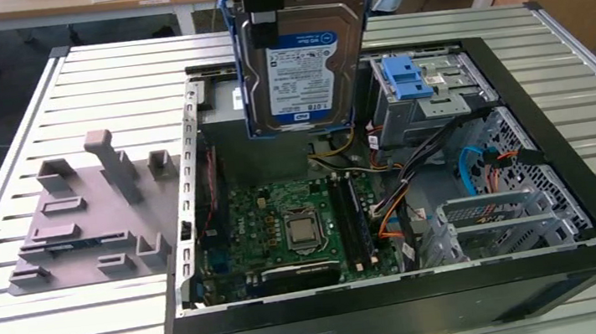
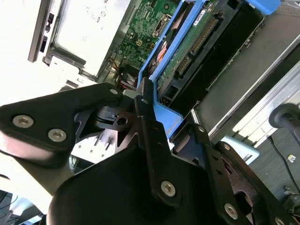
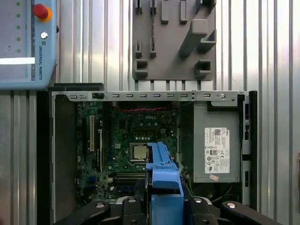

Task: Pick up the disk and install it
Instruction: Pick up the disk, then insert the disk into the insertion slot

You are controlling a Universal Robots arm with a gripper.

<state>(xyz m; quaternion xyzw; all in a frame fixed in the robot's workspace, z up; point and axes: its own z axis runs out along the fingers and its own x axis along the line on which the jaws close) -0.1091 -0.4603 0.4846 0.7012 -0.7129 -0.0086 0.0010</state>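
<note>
The exterior view shows the open computer case on the slatted table, with the motherboard inside. The first wrist view adds the grey power-supply box. The disk hangs upright above the case, my claw pinching its blue rail.

Gripper seen at upper edge of exterior view, pointed straight down. Fingers clamped on one blue rail at top edge of disk. Disk held on edge in air, hung below fingers, label faced to exterior view. Black finger linkages seen in both wrist views, angled inward.
</note>
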